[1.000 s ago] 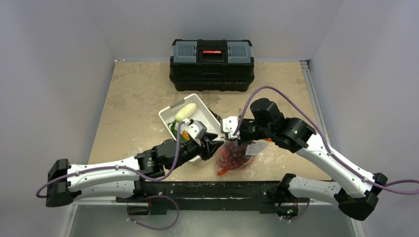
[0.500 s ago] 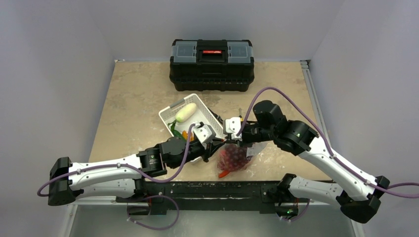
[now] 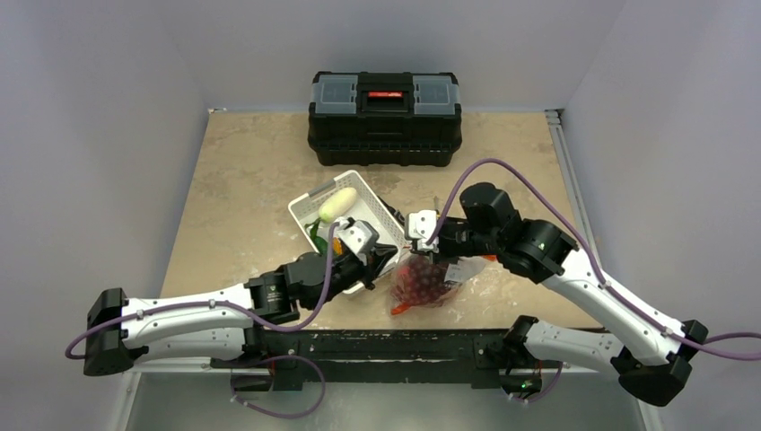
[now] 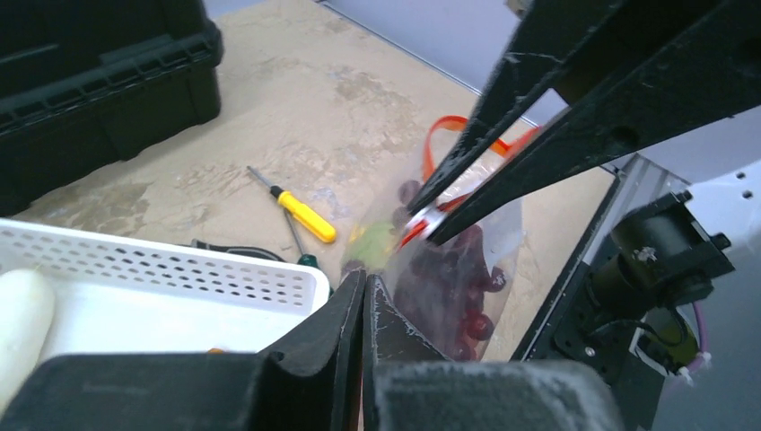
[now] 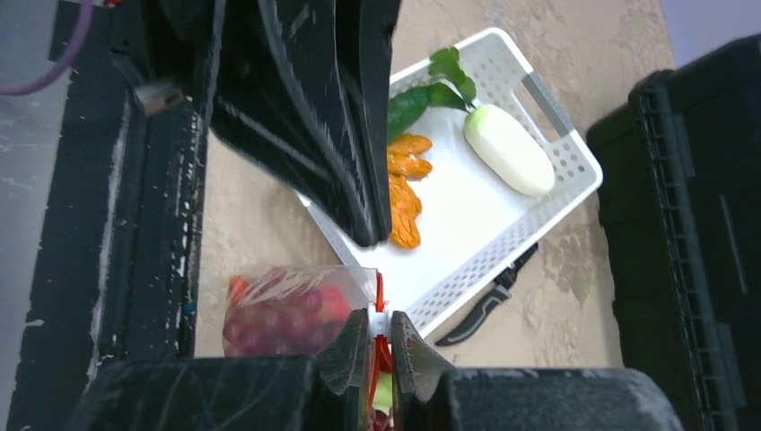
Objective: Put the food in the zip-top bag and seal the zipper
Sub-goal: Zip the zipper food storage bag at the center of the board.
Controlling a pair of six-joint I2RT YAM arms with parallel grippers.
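My right fingers (image 5: 345, 346) pinch the thin orange-red zipper strip (image 5: 380, 310) of the clear crinkly plastic bag (image 3: 422, 283) beside the white slotted basket (image 3: 310, 208). My left fingers (image 4: 345, 314), pressed together, have drawn back from its mouth; sealing looks under way.

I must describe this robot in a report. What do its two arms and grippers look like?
Both the left arm and the right arm have white links and black joints. A purple cable loops along each one. A white block sits at each wrist. The left gripper and the right gripper have black, tapering fingers with a rough surface.
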